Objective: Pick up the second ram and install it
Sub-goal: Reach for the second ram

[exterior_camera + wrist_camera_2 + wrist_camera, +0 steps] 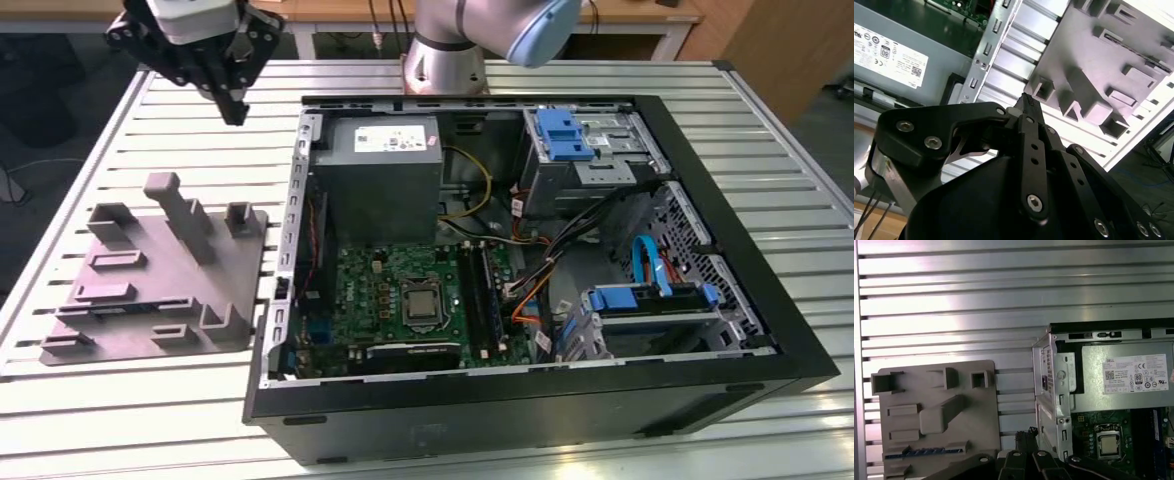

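The second ram (921,452) is a thin blue-green strip standing on edge in a long slot of the grey fixture plate (936,390). In the exterior view it is a dark line (127,309) near the plate's (147,280) front. My gripper (236,110) hangs high over the table, beyond the plate's far edge and off the computer case's far left corner. Its black fingers meet at the tips in both wrist views (1026,100) (1024,436), shut, with nothing between them. The ram lies well apart from the gripper.
The open computer case (287,300) lies on the exterior view's right of the plate, with the green motherboard (387,290), the grey power-supply box (380,165) and blue drive brackets (561,135). A dark strip (473,290) stands in the slots beside the processor. The slatted metal table (160,410) carries everything.
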`<state>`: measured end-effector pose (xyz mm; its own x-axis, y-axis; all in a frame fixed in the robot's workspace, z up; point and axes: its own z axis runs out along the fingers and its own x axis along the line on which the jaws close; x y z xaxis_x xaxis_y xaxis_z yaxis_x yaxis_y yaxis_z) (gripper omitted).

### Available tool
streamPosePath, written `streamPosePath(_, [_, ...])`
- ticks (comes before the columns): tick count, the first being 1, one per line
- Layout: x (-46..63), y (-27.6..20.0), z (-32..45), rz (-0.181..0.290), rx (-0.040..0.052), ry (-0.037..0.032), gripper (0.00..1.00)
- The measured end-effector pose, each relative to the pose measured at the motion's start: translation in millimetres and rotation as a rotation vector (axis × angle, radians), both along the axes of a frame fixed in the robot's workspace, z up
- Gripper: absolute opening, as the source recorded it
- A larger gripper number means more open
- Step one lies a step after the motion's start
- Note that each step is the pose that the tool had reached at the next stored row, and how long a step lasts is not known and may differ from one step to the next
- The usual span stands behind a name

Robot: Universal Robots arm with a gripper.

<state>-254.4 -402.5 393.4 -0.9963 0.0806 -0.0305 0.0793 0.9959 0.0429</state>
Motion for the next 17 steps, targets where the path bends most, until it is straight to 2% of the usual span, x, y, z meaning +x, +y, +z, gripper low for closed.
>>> streamPosePath(17, [-48.5, -1.5, -0.1, 0.000, 0.0000, -0.0005, 0.11])
